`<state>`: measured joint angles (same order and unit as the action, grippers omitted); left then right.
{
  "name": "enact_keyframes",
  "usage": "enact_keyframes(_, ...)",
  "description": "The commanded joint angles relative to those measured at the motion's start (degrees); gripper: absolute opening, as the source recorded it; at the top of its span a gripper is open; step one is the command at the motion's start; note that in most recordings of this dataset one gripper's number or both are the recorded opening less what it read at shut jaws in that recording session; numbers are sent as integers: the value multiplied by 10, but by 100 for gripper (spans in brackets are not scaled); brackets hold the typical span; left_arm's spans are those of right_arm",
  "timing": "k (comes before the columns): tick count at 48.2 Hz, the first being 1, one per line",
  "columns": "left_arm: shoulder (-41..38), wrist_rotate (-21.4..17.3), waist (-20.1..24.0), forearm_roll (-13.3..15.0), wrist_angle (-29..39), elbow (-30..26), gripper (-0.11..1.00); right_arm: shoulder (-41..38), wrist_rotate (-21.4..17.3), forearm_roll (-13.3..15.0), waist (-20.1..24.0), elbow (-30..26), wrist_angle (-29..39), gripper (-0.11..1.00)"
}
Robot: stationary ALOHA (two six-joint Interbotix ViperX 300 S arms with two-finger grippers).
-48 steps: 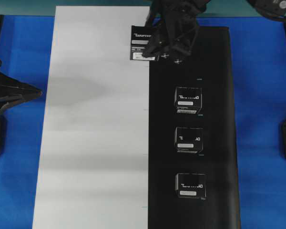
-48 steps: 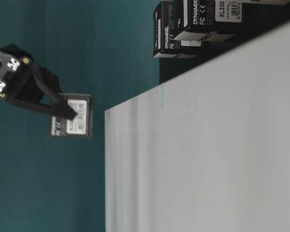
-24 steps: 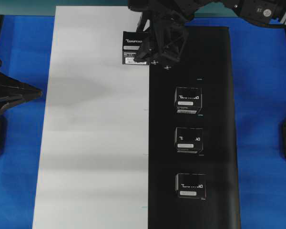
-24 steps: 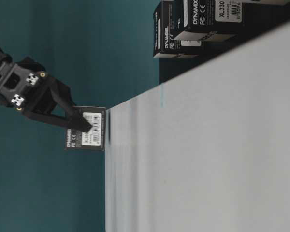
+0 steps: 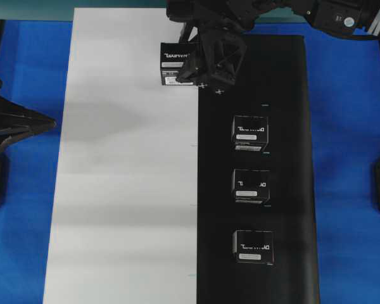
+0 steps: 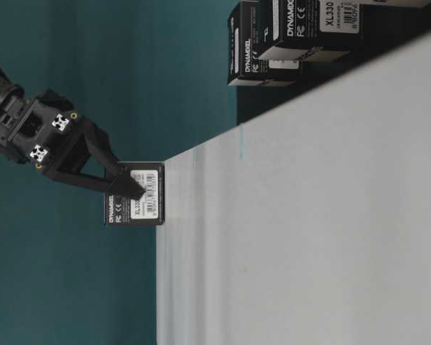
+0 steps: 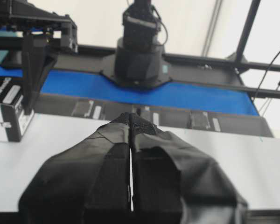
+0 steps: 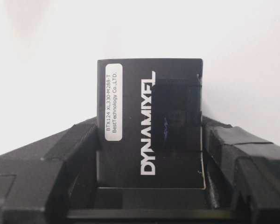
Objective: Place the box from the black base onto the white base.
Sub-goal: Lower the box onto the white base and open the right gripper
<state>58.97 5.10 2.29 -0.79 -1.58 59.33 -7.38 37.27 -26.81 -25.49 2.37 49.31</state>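
Observation:
My right gripper (image 5: 189, 65) is shut on a small black box (image 5: 175, 63) with white lettering, holding it by its sides over the far end of the white base (image 5: 126, 177), just left of the black base (image 5: 285, 88). In the table-level view the box (image 6: 135, 203) looks close to the board's surface (image 6: 309, 215) but still hangs well above it. The right wrist view shows the box (image 8: 149, 116) between the fingers (image 8: 74, 144). My left gripper (image 5: 49, 123) is shut and empty at the left of the white base; its closed tips (image 7: 130, 122) face across the board.
Three look-alike boxes stand in a row on the black base (image 5: 250, 133) (image 5: 250, 187) (image 5: 253, 246). Blue cloth (image 5: 348, 126) surrounds both bases. Arm mounts sit at the left and right edges.
My right gripper has carried the box leftward from the seam onto the white base and lowered it toward the board. The left arm has not moved.

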Motion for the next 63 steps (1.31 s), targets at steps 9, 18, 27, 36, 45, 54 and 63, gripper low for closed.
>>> enact_keyframes(9, -4, -1, -3, -2, -3, -9, -4, -6, -8, -1, 10, 2, -28, 92)
enact_keyframes(18, -5, 0, -4, -2, -2, -9, -4, -5, -7, -1, 11, 2, -50, 99)
enact_keyframes(27, -4, 1, -5, -2, -1, -8, -4, 3, -8, -1, 10, 2, -38, 99)
enact_keyframes(36, 4, 0, -5, -2, -1, -6, -4, 38, -8, -3, 10, 2, -40, 99)
enact_keyframes(45, 11, 1, -5, -2, -1, -4, -4, 83, -10, -7, 10, 3, -37, 99)
enact_keyframes(54, 15, 1, -5, -2, -1, -4, -4, 129, -16, -8, 10, 17, -33, 99)
enact_keyframes(63, 12, 1, -5, -2, -1, -2, -4, 175, -23, -8, 4, 52, -33, 99)
